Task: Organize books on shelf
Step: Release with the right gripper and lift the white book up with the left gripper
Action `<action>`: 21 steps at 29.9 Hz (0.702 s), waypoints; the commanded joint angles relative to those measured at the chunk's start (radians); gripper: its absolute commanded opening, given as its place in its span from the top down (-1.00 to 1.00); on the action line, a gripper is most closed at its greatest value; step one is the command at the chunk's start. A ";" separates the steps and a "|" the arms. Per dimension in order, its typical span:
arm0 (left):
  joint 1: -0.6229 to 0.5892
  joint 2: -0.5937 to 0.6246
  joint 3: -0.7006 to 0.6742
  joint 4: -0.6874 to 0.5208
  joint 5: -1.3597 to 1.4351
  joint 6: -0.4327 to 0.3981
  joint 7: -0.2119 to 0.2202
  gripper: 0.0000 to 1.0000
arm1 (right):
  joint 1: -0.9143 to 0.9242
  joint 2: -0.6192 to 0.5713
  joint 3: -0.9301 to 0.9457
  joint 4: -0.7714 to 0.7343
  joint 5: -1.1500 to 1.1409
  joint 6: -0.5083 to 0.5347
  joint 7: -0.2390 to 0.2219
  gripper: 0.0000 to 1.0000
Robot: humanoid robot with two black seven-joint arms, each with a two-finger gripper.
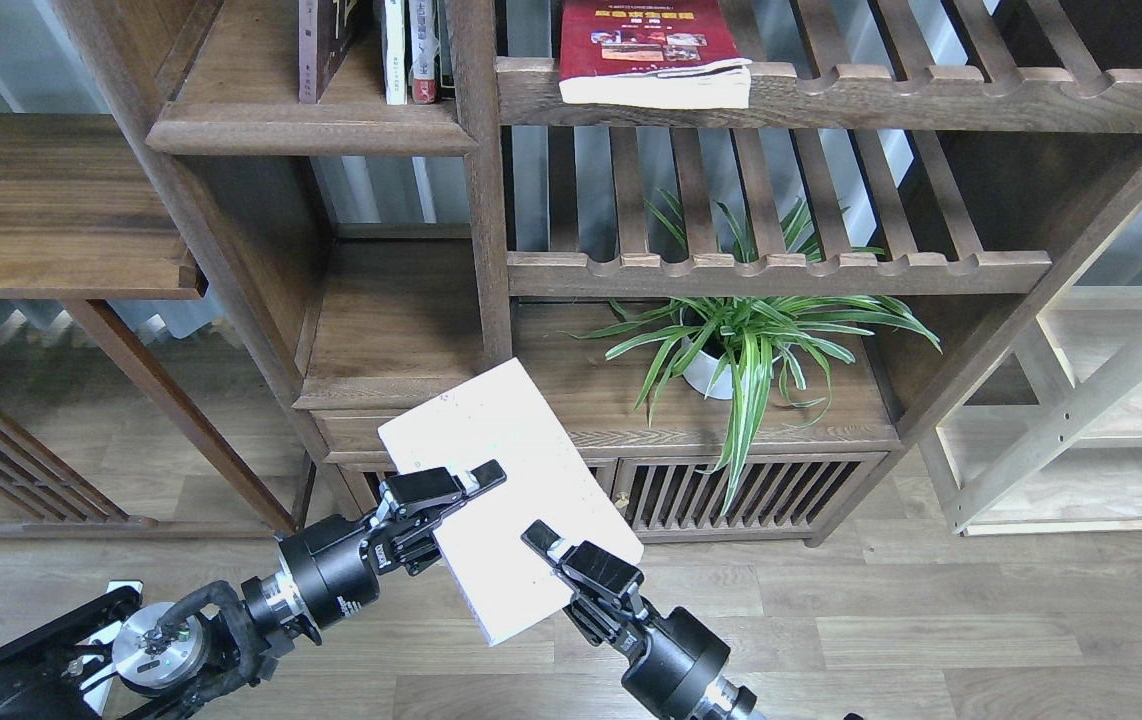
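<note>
A plain white book (503, 470) is held flat and tilted in front of the walnut bookcase, above the floor. My left gripper (466, 485) is shut on its left edge, one finger lying on the cover. My right gripper (551, 550) is shut on its lower right edge. A red book (653, 50) with a yellow title lies flat on the top slatted rack. A maroon-brown book (321, 45) and a few thin books (416, 45) stand on the solid dark shelf (311, 125) at the upper left.
A potted spider plant (746, 345) stands on the low cabinet top under the slatted racks. A bare solid board (401, 330) lies left of it. A pale wood shelving unit (1091, 420) is at the right, a dark table (41, 210) at the left.
</note>
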 commanded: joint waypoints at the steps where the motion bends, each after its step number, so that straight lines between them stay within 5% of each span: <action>1: -0.001 -0.002 0.008 -0.001 0.003 0.000 0.003 0.96 | 0.001 0.000 0.004 0.000 0.000 0.000 0.001 0.84; 4: 0.000 -0.001 0.005 0.000 0.003 0.000 0.003 0.96 | 0.001 0.000 0.004 0.000 0.000 0.000 0.002 0.63; 8: 0.002 -0.001 -0.001 0.000 0.003 0.000 0.003 0.95 | -0.001 0.000 0.011 0.013 -0.003 0.000 0.002 -0.09; 11: 0.002 -0.001 -0.006 0.000 0.003 0.000 0.002 0.93 | 0.002 0.000 0.017 0.023 -0.005 0.000 0.002 -0.42; 21: -0.004 0.053 -0.021 -0.001 0.003 0.000 0.003 0.90 | 0.017 0.000 0.106 0.010 -0.006 0.000 0.005 -0.81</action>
